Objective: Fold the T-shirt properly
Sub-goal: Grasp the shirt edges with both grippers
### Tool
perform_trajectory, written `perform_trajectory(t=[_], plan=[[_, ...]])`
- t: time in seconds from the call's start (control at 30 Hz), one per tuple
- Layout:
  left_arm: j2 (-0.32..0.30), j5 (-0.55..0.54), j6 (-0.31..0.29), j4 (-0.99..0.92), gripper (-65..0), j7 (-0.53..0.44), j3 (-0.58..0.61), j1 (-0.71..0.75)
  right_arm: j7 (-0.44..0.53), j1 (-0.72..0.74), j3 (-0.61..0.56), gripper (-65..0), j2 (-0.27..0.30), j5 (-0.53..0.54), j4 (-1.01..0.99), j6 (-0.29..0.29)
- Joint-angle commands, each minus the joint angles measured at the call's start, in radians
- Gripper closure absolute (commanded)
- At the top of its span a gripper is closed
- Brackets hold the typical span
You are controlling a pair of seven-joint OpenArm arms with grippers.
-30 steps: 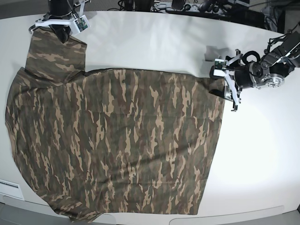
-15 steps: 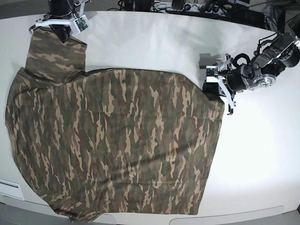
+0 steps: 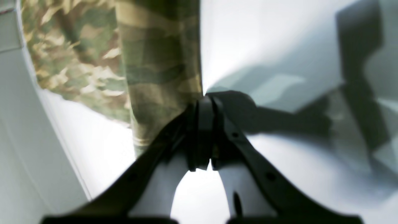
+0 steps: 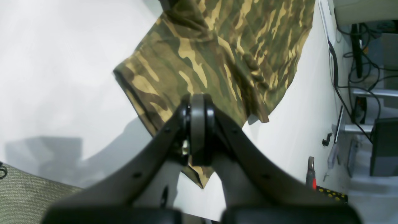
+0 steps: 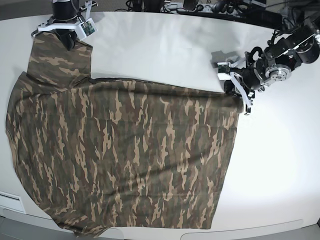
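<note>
Since the earlier frame the left claw [image 5: 234, 88] has shifted up toward the far edge of the desk [image 5: 165, 45] and shut its jaws, which stood apart a moment ago, on the far right corner of the T-shirt [image 5: 125, 150]. That corner has been drawn out with it, so the shirt's far edge now runs straighter to the right. From the left wrist camera the left claw [image 3: 203, 102] shows its two black jaws pressed flat together, with a strip of the T-shirt [image 3: 158, 62] bunched against their left side and running up and away; the exact pinch point is blurred.

At the far left corner of the desk the right claw [image 5: 66, 36] has not moved. Its jaws are closed on nothing, well above the sleeve [image 5: 60, 57], which lies spread toward the far left, apart from the main body only by a short dark seam. From the right wrist camera the right claw [image 4: 197, 107] has its jaws together over the cloth, and a small point of the T-shirt [image 4: 217, 59] shows below them.

Across the desk the T-shirt lies flat, reaching from the left edge past the middle, with its near hem close to the near edge. White desk shows to the right of it.
</note>
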Motion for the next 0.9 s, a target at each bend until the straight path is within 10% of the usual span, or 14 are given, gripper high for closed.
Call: perform_trajectory(t=[0.0, 0.5, 0.67, 0.87], plan=[[-0.032, 0.000, 0.014, 0.039, 0.0, -0.011, -0.008, -0.013, 0.017, -0.011, 0.005, 0.0, 0.004, -0.012, 0.016, -0.014], [-0.104, -0.074, -0.050, 0.123, 0.0, -0.015, -0.008, -0.011, 0.017, -0.011, 0.005, 0.0, 0.004, -0.011, 0.016, -0.013], [-0.107, -0.135, -0.167, 0.122, -33.9, -0.010, -0.008, -0.008, 0.013, -0.012, 0.005, 0.0, 0.004, -0.011, 0.016, -0.013], [-0.135, -0.166, -0.205, 0.073, -36.4, -0.021, -0.008, -0.001, 0.010, -0.014, 0.005, 0.0, 0.004, -0.011, 0.016, -0.013]])
